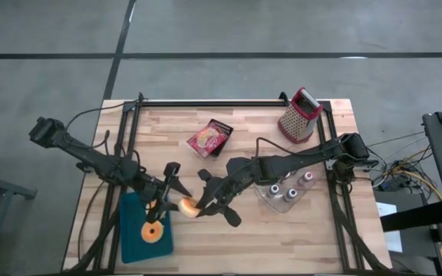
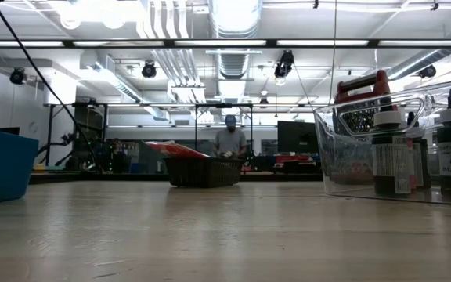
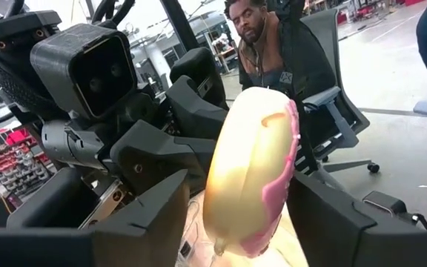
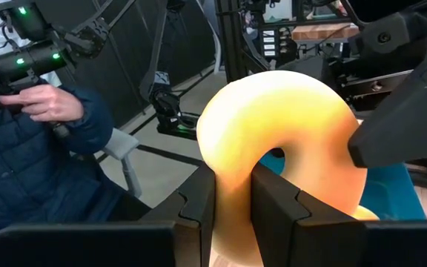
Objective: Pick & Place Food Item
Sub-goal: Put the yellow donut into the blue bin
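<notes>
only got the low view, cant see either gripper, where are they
Observer: Both meet mid-table in the high view, beside the blue tray. The right gripper is shut on a donut.
Operator: how is it gripped
Observer: By the ring wall, with one finger through the hole.
Operator: and the left
Observer: The left gripper is open, jaws either side of that donut.
Operator: tray empty
Observer: No, a second donut lies in it.

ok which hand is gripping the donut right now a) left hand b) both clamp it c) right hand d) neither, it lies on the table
c: the right hand has its fingers pinched on the donut through its hole, while the left hand stands open around it.
</notes>
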Robot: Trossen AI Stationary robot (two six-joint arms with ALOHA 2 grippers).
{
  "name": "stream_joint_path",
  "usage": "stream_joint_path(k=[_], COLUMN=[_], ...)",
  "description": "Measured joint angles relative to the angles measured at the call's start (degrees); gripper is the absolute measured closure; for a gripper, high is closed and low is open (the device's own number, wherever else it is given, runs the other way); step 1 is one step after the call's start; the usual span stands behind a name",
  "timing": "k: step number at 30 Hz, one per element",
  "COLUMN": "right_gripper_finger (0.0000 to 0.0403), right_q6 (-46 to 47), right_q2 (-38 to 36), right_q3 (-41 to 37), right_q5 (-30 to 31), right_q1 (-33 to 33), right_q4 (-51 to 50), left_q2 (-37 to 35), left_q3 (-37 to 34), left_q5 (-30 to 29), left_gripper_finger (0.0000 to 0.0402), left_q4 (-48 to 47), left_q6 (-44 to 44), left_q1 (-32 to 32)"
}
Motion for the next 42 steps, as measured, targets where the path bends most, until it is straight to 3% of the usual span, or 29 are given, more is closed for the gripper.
stream_joint_path(k=[9, 14, 25, 42], right_gripper_finger=[0.0335, 0.0335, 0.0328, 0.0192], right_q6=[-0.02, -0.02, -0.04, 0.90], right_q2=[0.00, 0.00, 0.00, -0.02], right_q3=[-0.09, -0.09, -0.09, -0.09], right_q5=[0.00, 0.00, 1.91, 4.62], right_q1=[0.00, 0.00, 0.07, 0.90], right_q4=[0.00, -0.02, -0.35, -1.39], left_q2=[-0.02, -0.02, -0.02, -0.02], left_q3=[0.00, 0.00, 0.00, 0.00], left_q5=[1.29, 1.34, 1.49, 1.47], left_gripper_finger=[0.0268, 0.0297, 0.0301, 0.0301], left_q4=[-0.28, -0.42, -0.48, -1.76], left_q6=[0.00, 0.00, 0.02, 0.02], left_q1=[0.00, 0.00, 0.00, 0.00])
